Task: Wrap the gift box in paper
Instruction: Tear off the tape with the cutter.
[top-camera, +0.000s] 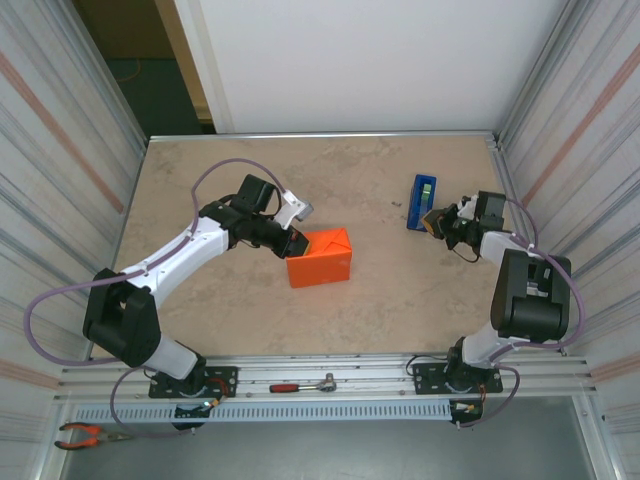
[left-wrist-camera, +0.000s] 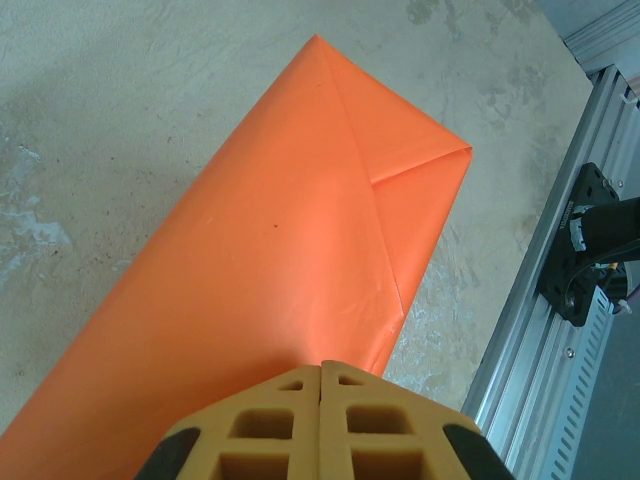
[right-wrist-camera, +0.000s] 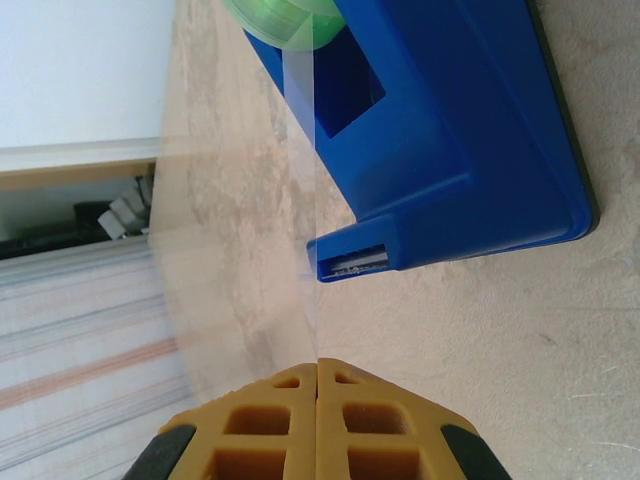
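Note:
The orange paper (top-camera: 322, 260) is folded round into a block-shaped parcel at the middle of the table, and the gift box is hidden inside it. A diagonal fold shows on the paper (left-wrist-camera: 270, 250) in the left wrist view. My left gripper (top-camera: 297, 243) is shut, with its tips (left-wrist-camera: 322, 366) resting on the parcel's upper left edge. At the right, my right gripper (top-camera: 432, 222) is shut on a clear tape strip (right-wrist-camera: 305, 150). The strip runs from the green roll (right-wrist-camera: 285, 15) of the blue tape dispenser (right-wrist-camera: 450, 130) to my right gripper (right-wrist-camera: 318, 362).
The blue tape dispenser (top-camera: 421, 201) stands at the right of the table, near the corrugated side wall (top-camera: 560, 120). A red-handled tool (top-camera: 300, 386) lies on the front rail, and orange-handled pliers (top-camera: 85, 435) lie at the lower left. The metal rail (left-wrist-camera: 540, 330) runs along the front edge of the table.

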